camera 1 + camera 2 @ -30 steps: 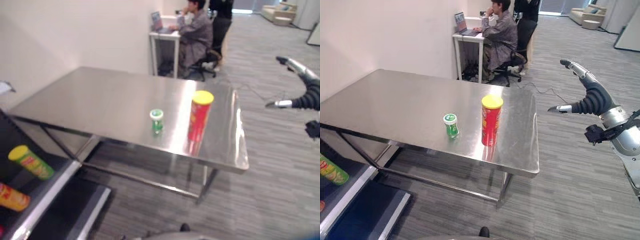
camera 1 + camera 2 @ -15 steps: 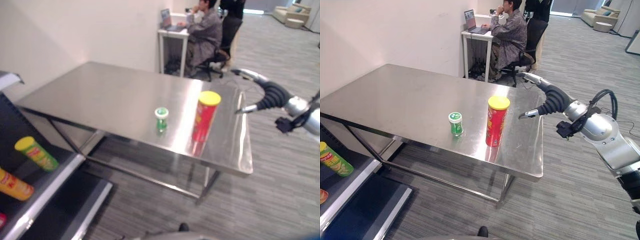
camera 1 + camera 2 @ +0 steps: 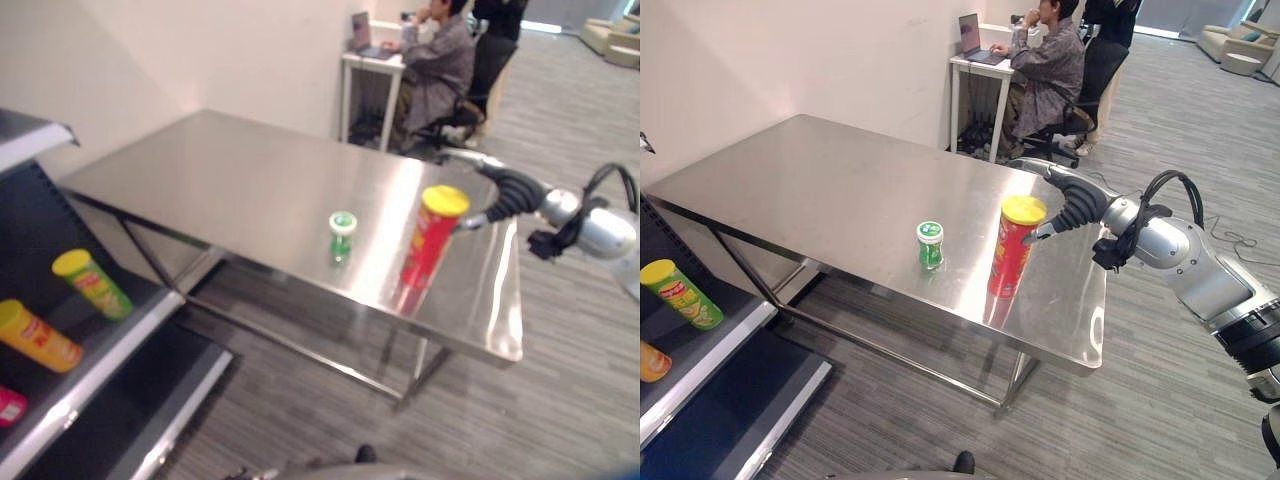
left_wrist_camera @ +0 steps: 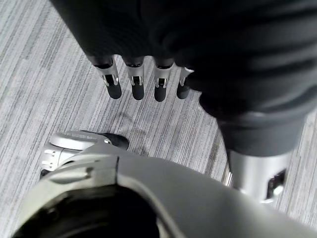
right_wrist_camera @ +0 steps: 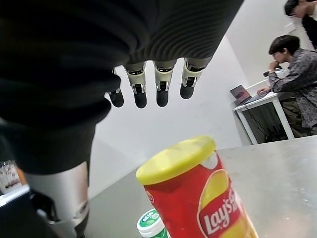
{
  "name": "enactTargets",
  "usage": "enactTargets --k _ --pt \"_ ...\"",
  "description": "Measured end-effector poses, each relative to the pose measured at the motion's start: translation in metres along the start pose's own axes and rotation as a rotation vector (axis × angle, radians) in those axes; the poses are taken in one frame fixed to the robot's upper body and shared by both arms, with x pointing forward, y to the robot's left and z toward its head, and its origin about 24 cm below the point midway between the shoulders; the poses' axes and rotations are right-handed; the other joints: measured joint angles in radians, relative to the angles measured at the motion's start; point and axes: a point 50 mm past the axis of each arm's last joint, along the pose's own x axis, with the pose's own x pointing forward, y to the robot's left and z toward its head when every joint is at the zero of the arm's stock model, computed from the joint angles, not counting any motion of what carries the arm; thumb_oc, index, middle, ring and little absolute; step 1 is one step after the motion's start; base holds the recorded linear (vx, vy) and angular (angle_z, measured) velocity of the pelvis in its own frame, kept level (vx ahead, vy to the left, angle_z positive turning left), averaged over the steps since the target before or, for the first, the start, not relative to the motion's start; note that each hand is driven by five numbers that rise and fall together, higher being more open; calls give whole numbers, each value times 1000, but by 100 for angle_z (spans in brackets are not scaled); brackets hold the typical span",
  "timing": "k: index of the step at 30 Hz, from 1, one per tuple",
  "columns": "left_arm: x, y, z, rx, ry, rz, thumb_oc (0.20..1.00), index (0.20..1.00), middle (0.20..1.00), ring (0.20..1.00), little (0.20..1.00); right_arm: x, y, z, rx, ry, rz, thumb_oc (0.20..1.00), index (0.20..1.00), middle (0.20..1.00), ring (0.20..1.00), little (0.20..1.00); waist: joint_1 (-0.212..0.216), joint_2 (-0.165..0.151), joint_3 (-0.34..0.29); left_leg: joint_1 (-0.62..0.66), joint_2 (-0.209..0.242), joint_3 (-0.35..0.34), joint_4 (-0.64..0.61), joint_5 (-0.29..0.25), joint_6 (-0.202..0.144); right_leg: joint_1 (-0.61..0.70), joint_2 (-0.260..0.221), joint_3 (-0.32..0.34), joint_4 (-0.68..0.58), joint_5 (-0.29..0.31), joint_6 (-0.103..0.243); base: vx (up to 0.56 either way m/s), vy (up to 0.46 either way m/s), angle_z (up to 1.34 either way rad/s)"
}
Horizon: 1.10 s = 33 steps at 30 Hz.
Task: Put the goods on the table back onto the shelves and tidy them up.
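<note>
Two items on table [image 3: 820, 190]: red can [image 3: 1014, 246], green tub [image 3: 930, 244].
Right hand [image 3: 1065, 200] spread at the can's lid, not gripping; left hand [image 4: 148, 84] relaxed over floor.

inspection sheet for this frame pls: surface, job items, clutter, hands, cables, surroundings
Surface: steel table, bare apart from two goods.
Job's things: red chip can, yellow lid, upright near the right edge; small green jar upright beside it; shelves hold a green can and an orange can, both upright.
Clutter: nothing seen.
Hands: right hand open, spread around the red chip can's top, not closed on it; left hand hangs over the floor, fingers relaxed.
Cables: thin cable on carpet behind table.
Surroundings: seated person at a laptop desk; grey carpet.
</note>
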Motion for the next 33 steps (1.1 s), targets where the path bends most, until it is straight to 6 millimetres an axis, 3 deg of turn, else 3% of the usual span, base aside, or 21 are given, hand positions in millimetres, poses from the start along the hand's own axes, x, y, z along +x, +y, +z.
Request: enactTargets --k 9,17,25,33 --pt "0 1 1 -9 -2 4 1000 1000 1000 1000 1000 -2 -3 -17 -137 106 -14 1000 1000 1000 1000 1000 4 -2 3 -1 2 -25 0 0 0 8 -3 -25 0 -12 5 9 3 9" --pt "0 0 3 -17 -12 3 1000 1000 1000 1000 1000 -1 -22 -30 -188 186 -85 1000 1000 1000 1000 1000 4 5 20 0 2 -27 0 4 6 8 -4 -26 0 -14 5 0 0 0" --pt "1 -2 6 -2 -26 -4 1000 1000 1000 1000 1000 8 3 -39 -124 204 9 1000 1000 1000 1000 1000 5 9 27 4 2 -26 -1 5 6 12 -4 -26 0 -14 5 0 0 0" --pt "0 0 7 -39 -45 -16 1000 1000 1000 1000 1000 13 10 -26 -12 133 67 1000 1000 1000 1000 1000 4 2 46 4 2 -27 -2 6 5 12 -4 -26 0 -14 5 0 0 0"
